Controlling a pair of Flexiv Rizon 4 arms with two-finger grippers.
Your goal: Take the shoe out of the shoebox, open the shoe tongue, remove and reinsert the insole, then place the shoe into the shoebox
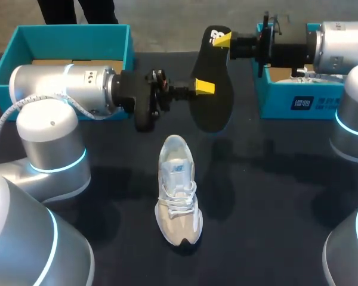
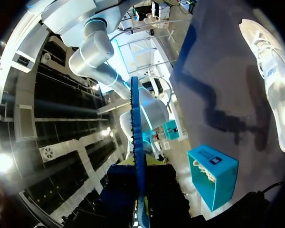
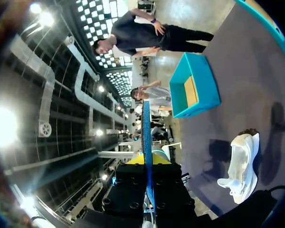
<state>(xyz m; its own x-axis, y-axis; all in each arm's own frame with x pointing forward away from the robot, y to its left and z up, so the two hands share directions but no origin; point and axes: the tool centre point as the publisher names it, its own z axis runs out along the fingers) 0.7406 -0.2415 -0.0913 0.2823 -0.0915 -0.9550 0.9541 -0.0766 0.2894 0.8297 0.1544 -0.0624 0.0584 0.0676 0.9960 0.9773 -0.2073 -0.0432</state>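
Note:
A black insole [image 1: 212,95] hangs in the air above the table's far middle, held at two places. My left gripper [image 1: 205,87] is shut on its middle edge, and my right gripper [image 1: 222,39] is shut on its upper end. In the left wrist view the insole [image 2: 135,128] shows edge-on between that gripper's [image 2: 138,164] fingers. The right wrist view has the insole [image 3: 146,137] edge-on in its gripper [image 3: 147,161] as well. The white shoe [image 1: 178,190] lies on the dark table below, toe toward the near edge, seen also as the shoe [image 2: 270,80] and the shoe [image 3: 242,164].
An open teal shoebox [image 1: 6,59] stands at the far left behind my left arm. A second teal shoebox [image 1: 295,101] stands at the far right, with something white inside. The same right box [image 2: 213,173] and left box [image 3: 194,85] show in the wrist views.

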